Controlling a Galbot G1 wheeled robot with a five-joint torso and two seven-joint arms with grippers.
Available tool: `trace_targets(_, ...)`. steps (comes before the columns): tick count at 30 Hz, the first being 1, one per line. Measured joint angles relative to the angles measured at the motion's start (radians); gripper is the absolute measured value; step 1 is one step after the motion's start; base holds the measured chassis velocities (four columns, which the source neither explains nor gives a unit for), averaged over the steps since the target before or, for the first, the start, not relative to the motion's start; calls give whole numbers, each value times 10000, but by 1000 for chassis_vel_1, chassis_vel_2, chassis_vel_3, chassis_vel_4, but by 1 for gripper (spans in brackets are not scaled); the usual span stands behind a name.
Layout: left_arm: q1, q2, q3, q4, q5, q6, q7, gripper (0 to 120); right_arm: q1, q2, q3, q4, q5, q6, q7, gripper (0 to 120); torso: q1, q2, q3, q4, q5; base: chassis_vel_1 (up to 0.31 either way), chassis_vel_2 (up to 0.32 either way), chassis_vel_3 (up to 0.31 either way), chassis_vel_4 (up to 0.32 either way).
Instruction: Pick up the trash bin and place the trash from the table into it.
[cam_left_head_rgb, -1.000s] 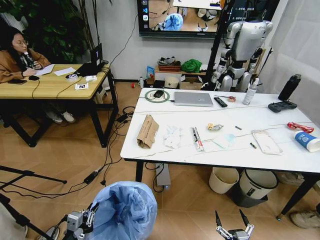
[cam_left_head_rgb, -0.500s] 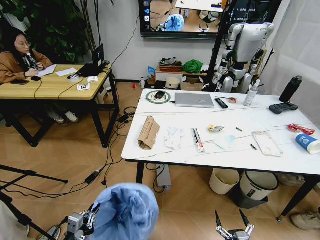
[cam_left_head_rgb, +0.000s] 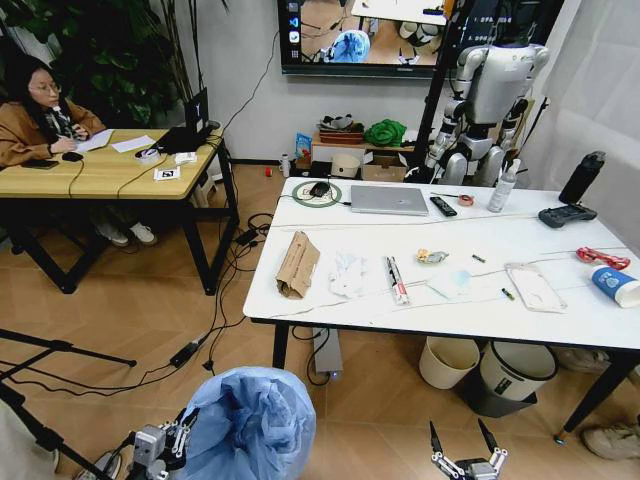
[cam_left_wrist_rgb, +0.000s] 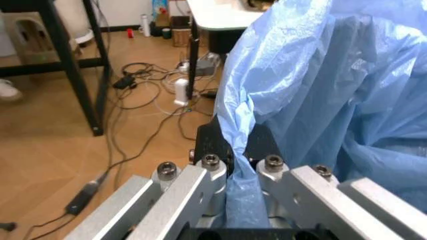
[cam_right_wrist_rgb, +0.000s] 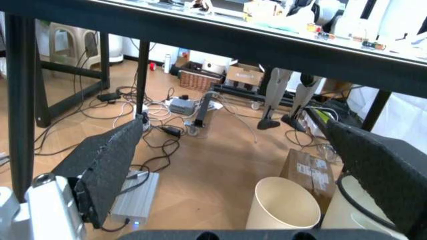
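The trash bin (cam_left_head_rgb: 250, 422), lined with a crinkled light-blue bag, hangs low in front of the table (cam_left_head_rgb: 330, 228). My left gripper (cam_left_head_rgb: 165, 445) is shut on its bag edge. In the left wrist view the gripper (cam_left_wrist_rgb: 237, 150) pinches a fold of the blue bag (cam_left_wrist_rgb: 333, 90). My right gripper (cam_left_head_rgb: 460, 441) stands open and apart, below the table's front edge; its wrist view shows both fingers (cam_right_wrist_rgb: 107, 165) spread wide. On the table lies the trash: a brown paper bag (cam_left_head_rgb: 296, 264), white tissues (cam_left_head_rgb: 347, 273), a face mask (cam_left_head_rgb: 450, 283), a clear plastic bag (cam_left_head_rgb: 533, 285) and a blue-white cup (cam_left_head_rgb: 614, 284).
A cream bin (cam_left_head_rgb: 447, 360) and a white bin with black rim (cam_left_head_rgb: 515, 370) stand under the table. A laptop (cam_left_head_rgb: 387, 199), remote (cam_left_head_rgb: 441, 204) and dark bottle (cam_left_head_rgb: 578, 176) sit at its far side. A wooden desk (cam_left_head_rgb: 100, 172), floor cables (cam_left_head_rgb: 220, 300) and tripod legs (cam_left_head_rgb: 60, 350) are on the left.
The whole view shifted slightly between the earliest frame and now. The bin in my left gripper dipped a little, then came back up, its bag rumpling. My right gripper stayed put.
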Motion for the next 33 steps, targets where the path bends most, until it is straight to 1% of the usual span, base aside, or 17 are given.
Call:
trace_targets(5, -49, 8, -12, 40, 142, -16, -549, 0, 0, 0, -3, 43, -13, -51, 0, 100, -9, -18, -8, 0, 0, 0, 0, 0, 0)
trace_targets(7, -78, 17, 48, 36, 158, 58, -1028, 0, -5, 0, -4, 118, -23, -93, 0, 100, -16, -30, -14, 0, 0, 0, 0, 0, 0)
trace_targets(8, -78, 17, 48, 36, 158, 58, -1028, 0, -5, 0, -4, 118, -23, -93, 0, 100, -16, -30, -14, 0, 0, 0, 0, 0, 0)
trace_targets(11, -63, 63, 93, -61, 228, 197, -1408, 0, -11, 0, 5, 227, 37, -148, 0, 100, -21, -40, -18, 1, 0, 0, 0, 0, 0)
trace_targets(13, 4, 121, 88, -255, 243, 430, -1622, 0, 17, 0, 1, 234, 95, -165, 0, 100, -24, -46, -21, -1, 0, 0, 0, 0, 0)
trace_targets(17, 91, 128, -12, -486, 253, 646, -1734, 0, 44, 0, -99, 232, 118, -232, 0, 100, -27, -53, -25, 0, 1, 0, 0, 0, 0)
trace_targets(21, 138, 106, -44, -559, 413, 677, -1798, 0, 52, 0, -153, 285, 117, -330, 0, 100, -31, -60, -28, 0, 1, 0, 0, 0, 0)
trace_targets(27, 78, 86, -47, -650, 270, 791, -1503, 0, -73, 0, -163, 618, 201, -431, 5, 100, -36, -69, -33, 0, 1, 0, 0, 0, 0)
trace_targets(30, 63, 153, -40, -755, 48, 894, -1174, 0, -272, 0, -255, 1015, 548, -570, 6, 100, -37, -73, -34, 0, 1, 0, 0, 0, 0)
trace_targets(33, 47, 207, -24, -817, -84, 960, -1077, 0, -396, 0, -289, 1356, 780, -683, 5, 100, -38, -74, -35, 0, 1, 0, 0, 0, 0)
